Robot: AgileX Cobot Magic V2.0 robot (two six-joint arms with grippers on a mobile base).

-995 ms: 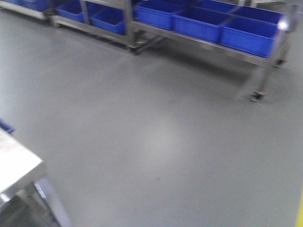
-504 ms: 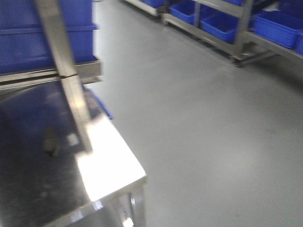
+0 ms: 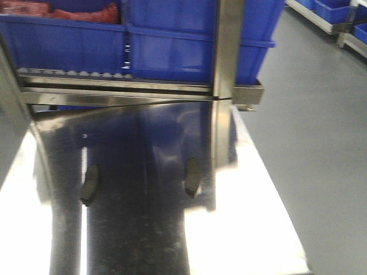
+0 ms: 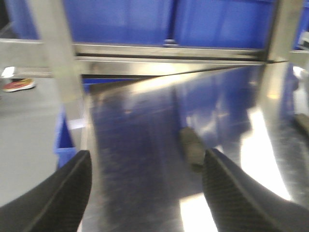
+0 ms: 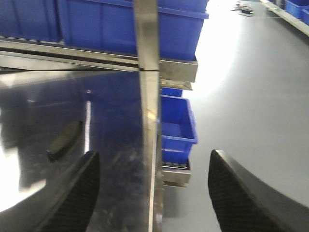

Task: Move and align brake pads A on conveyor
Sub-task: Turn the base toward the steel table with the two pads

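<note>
**A:** Front view first: what changed?

**B:** 1 second ago it showed grey floor, distant racks and only part of the table. The base has swung round, and now the stainless-steel table (image 3: 269,229) fills the frame. 2 brake pads (image 3: 89,184) lie well apart on it, the right-hand pad (image 3: 192,176) near the steel post (image 3: 226,51). I judge the pick-up spot is reached; no conveyor is in sight.

**A:** Left wrist?

**B:** The left gripper (image 4: 147,162) is spread wide and empty over the table, with 1 pad (image 4: 191,147) just ahead, near one finger.

**A:** Right wrist?

**B:** The right gripper (image 5: 155,157) is likewise apart and empty, straddling the table's edge. 1 pad lies off to its side. The sheet is glossy and mirrors the blue bins (image 5: 120,24) on the shelf behind; grey floor (image 5: 251,96) lies beyond.
</note>
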